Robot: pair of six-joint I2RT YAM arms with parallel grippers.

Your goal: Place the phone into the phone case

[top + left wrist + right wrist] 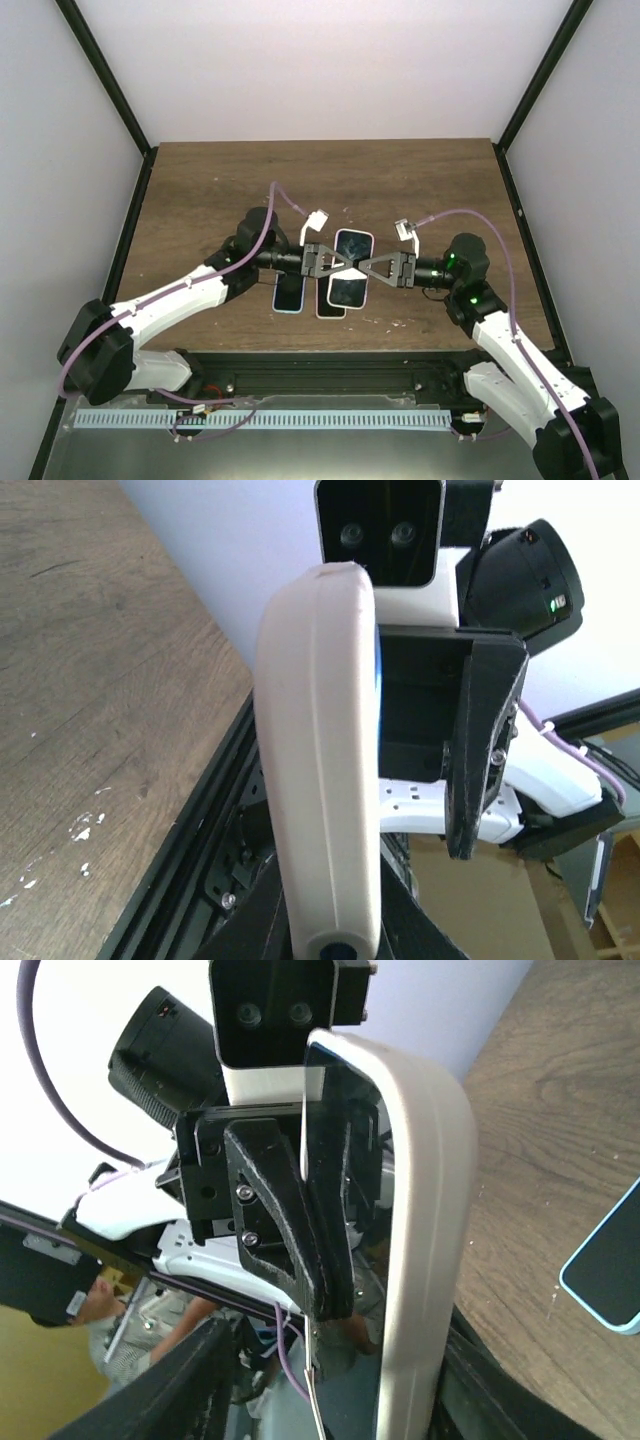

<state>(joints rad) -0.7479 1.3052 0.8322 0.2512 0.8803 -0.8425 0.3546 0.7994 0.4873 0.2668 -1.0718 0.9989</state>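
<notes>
While the left gripper [333,264] clamps the white-backed dark-screened phone [353,247] aloft, the right gripper [366,268] straddles it, jaws parted.

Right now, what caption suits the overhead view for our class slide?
Left gripper clamps a white-rimmed, black-screened phone above the brown wooden table, right gripper open beside it.

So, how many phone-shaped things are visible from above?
3. The raised one is gripped by the left pincer, with the right pincer opposite. The blue-edged one lies on the table. The white-edged one lies beside it, partly covered.
</notes>
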